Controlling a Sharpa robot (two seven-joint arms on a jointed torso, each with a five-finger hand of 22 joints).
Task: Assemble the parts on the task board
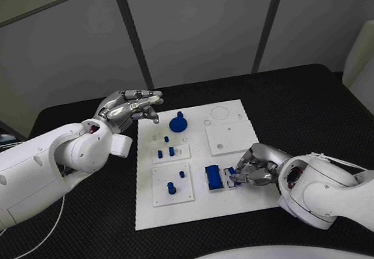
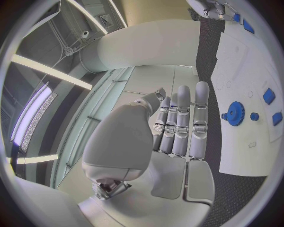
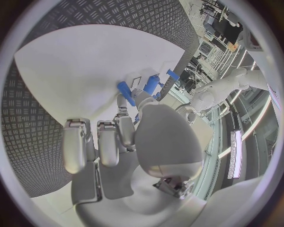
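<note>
No text, label, brand, number or sign can be read anywhere: the task board (image 1: 243, 190) carries only faint outlines and a few small marks too tiny to make out, and the blue parts (image 1: 213, 177) bear no lettering

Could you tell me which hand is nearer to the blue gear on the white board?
Left. The left hand hovers just beside the blue gear at the board's far end; the right hand is at the near end by the blue block.
</note>
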